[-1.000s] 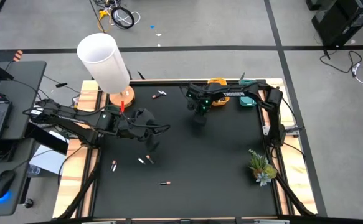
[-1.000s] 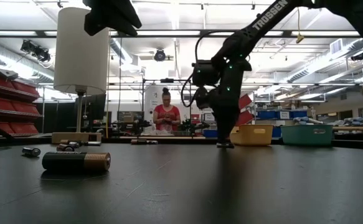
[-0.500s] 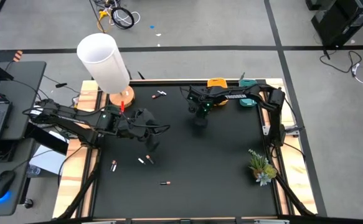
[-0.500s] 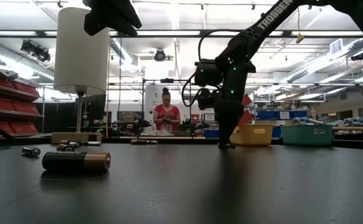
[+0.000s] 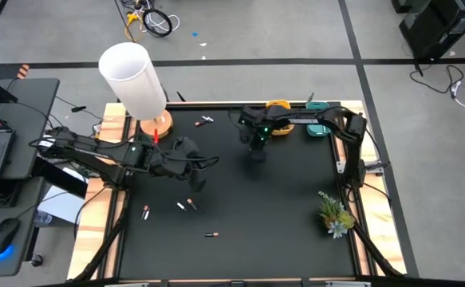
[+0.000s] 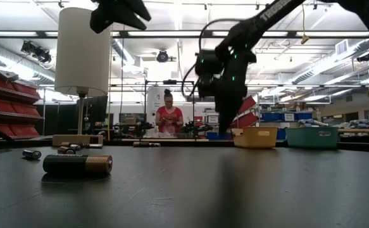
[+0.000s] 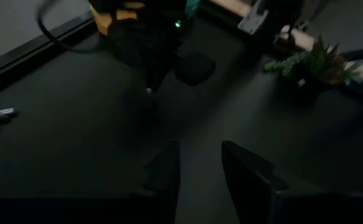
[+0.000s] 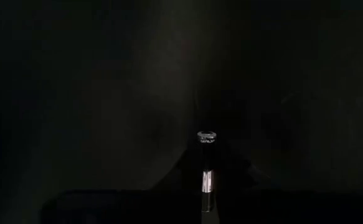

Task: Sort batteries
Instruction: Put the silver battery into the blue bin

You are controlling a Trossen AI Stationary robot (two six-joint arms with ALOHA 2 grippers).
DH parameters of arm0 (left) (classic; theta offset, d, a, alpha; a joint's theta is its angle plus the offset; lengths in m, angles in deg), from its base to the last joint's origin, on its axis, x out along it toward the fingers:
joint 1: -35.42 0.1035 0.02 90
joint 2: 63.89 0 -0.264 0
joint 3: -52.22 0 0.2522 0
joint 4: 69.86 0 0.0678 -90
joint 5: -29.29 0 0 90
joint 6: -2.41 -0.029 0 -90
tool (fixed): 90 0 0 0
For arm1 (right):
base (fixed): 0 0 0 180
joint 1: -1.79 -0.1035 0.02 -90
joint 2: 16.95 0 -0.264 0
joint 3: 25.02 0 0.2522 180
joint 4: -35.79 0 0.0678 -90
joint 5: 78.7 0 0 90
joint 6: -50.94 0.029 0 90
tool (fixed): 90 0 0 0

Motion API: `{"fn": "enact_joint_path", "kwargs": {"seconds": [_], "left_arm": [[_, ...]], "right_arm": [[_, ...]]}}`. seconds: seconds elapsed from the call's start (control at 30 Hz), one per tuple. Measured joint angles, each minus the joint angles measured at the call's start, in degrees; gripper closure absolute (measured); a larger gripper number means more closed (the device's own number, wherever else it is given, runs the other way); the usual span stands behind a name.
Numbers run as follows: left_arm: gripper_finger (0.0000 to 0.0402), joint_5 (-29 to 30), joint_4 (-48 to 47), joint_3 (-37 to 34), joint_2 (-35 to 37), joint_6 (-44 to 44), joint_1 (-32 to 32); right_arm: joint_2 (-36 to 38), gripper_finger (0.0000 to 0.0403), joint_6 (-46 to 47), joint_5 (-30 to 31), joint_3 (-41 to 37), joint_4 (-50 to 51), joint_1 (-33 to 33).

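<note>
My right gripper [image 5: 254, 150] hangs over the table's far middle, a little above the black mat [image 5: 280, 199], and is shut on a small battery [image 8: 207, 180]. My left gripper [image 7: 200, 171] stands open at mid-left, above the mat, with nothing between its fingers. Loose batteries lie flat on the mat: two near the far edge [image 5: 206, 121] and several at near left [image 5: 146, 212], [image 5: 186, 206], [image 5: 211, 234]. A dark-and-copper battery [image 6: 78, 164] lies closest in the low view. My right gripper pinches the thin battery's body [image 8: 207, 186] between its two fingers, which come from above and point steeply down. The battery lies along the fingers, its silver end [image 8: 207, 135] sticking out past them toward the mat. It is lifted clear of the table.
A yellow tray [image 5: 278, 106] and a teal tray [image 5: 318, 127] stand at the far edge behind my right gripper. A white lamp [image 5: 132, 76] stands at the far left corner and a small plant [image 5: 336, 214] at the right edge. The mat's middle and near right are bare.
My right gripper stood with its tips on the mat and has risen clear of it, tipping a little. My left gripper has kept its place.
</note>
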Motion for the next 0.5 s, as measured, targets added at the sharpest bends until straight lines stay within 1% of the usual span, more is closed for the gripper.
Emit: {"fn": "enact_joint_path", "kwargs": {"seconds": [0.27,0.4,0.5], "left_arm": [[0.0271,6.7,6.7,0.0,0.0,-0.3,0.0],[0.0271,7.2,7.6,0.0,0.0,-1.7,0.0],[0.0271,7.2,7.5,0.0,0.0,-1.9,0.0]], "right_arm": [[5.3,0.0387,0.0,-0.8,1.0,6.0,1.8],[9.0,0.0387,0.0,-0.3,0.9,9.8,4.0],[12.9,0.0387,-0.1,0.5,1.0,12.1,7.3]]}}
